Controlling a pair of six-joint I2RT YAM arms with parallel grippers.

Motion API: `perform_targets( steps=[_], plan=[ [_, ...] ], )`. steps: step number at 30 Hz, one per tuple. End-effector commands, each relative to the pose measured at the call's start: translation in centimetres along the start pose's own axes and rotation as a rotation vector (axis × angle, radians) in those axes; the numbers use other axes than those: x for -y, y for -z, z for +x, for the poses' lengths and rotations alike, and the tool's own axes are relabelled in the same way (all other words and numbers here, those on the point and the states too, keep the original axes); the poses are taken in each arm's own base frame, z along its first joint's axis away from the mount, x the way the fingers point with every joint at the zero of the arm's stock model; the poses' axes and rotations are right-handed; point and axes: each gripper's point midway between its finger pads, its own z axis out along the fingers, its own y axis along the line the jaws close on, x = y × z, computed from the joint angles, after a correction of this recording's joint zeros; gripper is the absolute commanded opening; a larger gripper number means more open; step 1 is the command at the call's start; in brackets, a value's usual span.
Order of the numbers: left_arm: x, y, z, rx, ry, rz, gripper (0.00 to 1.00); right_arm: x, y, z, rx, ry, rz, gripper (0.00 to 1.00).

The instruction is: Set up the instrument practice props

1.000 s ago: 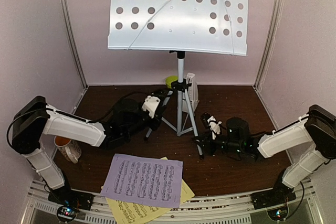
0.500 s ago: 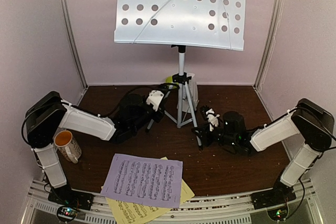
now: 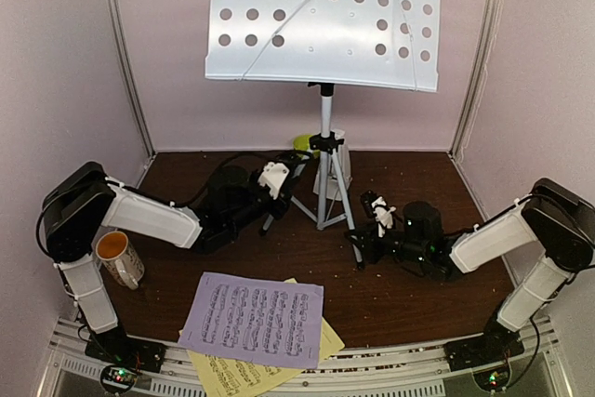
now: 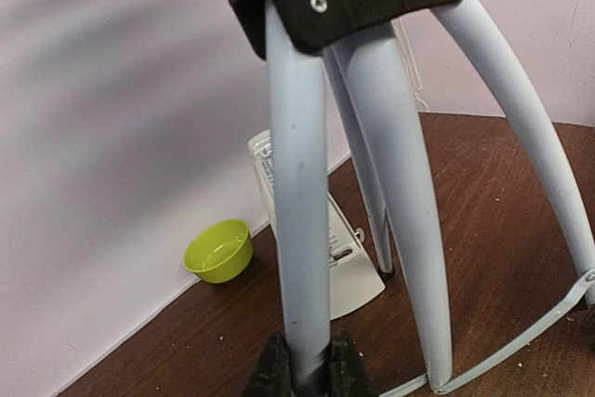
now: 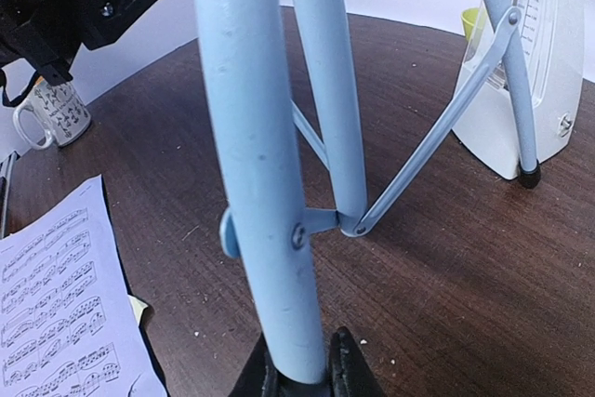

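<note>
Wrist views: left gripper point(image 4: 303, 371) and right gripper point(image 5: 297, 369) each clamp a music stand point(image 3: 316, 67) leg, toward the tabletop's far edge

The top view looks down and forward from above and behind the arm bases, taking in the whole bench point(image 3: 418, 309) up to the back wall. The left wrist view sits low and very near the tripod point(image 4: 299, 230), facing the back wall, with the left tool point(image 4: 303, 371) at bottom centre. The right wrist view, equally near, looks across the bench past the right tool point(image 5: 302, 369) at bottom centre. All three views share the tripod legs, and both wrist views share the metronome point(image 4: 339, 262).
</note>
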Motion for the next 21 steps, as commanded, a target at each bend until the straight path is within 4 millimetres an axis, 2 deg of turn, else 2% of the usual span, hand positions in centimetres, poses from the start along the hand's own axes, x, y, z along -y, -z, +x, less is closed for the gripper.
perform_targets(
  steps=[1, 5, 8, 13, 16, 21],
  plan=[
    [0.6, 0.9, 3.9, -0.152, -0.036, 0.062, 0.11, 2.4, 0.9, 2.3, -0.097, -0.181, 0.095, 0.17],
    [0.7, 1.8, 3.0, -0.176, -0.001, 0.102, 0.43, 1.2, 1.9, 0.6, -0.055, -0.180, 0.059, 0.39],
    [0.7, 3.1, 2.1, -0.187, 0.020, 0.125, 0.55, 0.5, 3.1, -0.8, -0.025, -0.174, 0.046, 0.54],
    [0.6, 6.1, 1.5, -0.194, 0.100, 0.132, 0.59, -0.1, 5.4, -2.6, -0.002, -0.158, 0.050, 0.62],
    [0.8, 8.1, 2.3, -0.213, 0.178, 0.138, 0.60, -0.8, 6.3, -3.1, -0.017, -0.202, 0.029, 0.65],
    [2.1, 11.3, 4.4, -0.268, 0.358, 0.149, 0.60, -3.5, 6.9, -1.0, -0.138, -0.392, -0.068, 0.64]
  ],
)
